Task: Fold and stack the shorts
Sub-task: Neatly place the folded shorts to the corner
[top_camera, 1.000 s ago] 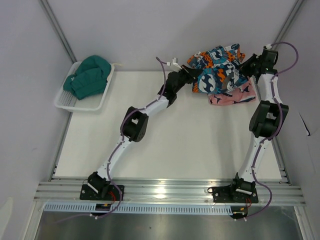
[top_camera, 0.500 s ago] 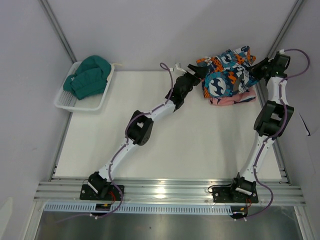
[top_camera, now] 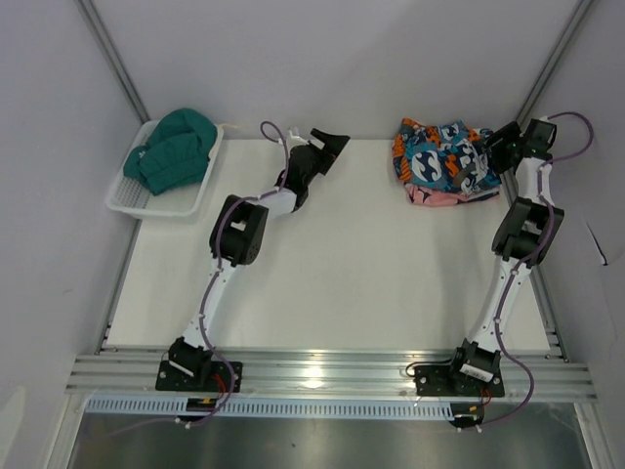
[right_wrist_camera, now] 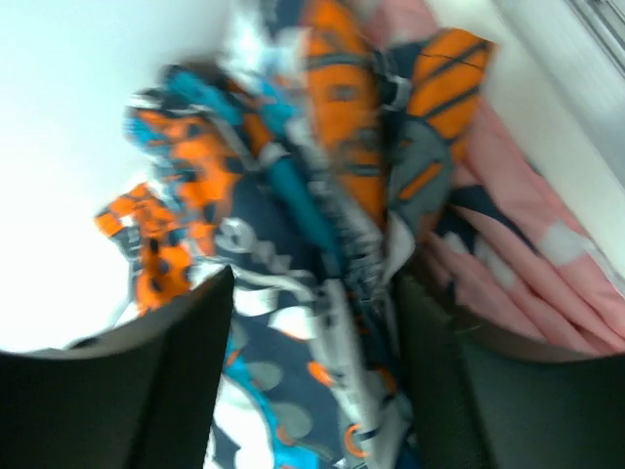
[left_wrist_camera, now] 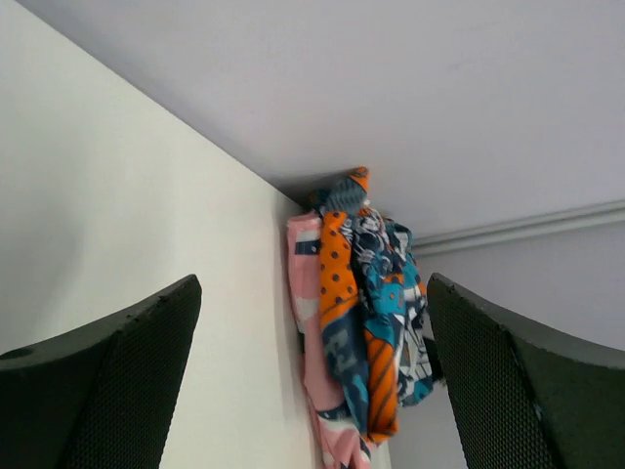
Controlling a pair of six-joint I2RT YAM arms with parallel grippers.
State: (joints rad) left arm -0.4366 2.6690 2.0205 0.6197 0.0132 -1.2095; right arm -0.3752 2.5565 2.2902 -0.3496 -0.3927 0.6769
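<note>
Shorts are stacked at the 1 o'clock corner of the surface (top_camera: 342, 274): the patchwork shorts (top_camera: 444, 161) lie bunched on top of the pink shorts (top_camera: 435, 197), whose edge shows along the 6 o'clock side of the pile. The left fingers (top_camera: 332, 142) sit near the far edge of the surface at 12 o'clock, well apart from the pile at its 9 o'clock side, spread wide with nothing between them. The right fingers (top_camera: 500, 147) sit just beside the pile at its 3 o'clock side and stand apart. The right wrist view is blurred; patchwork fabric fills the area ahead of the gap, and contact with it cannot be told. A white basket (top_camera: 127, 200) holding a green cloth (top_camera: 176, 147) stands at the 10 o'clock corner.
</note>
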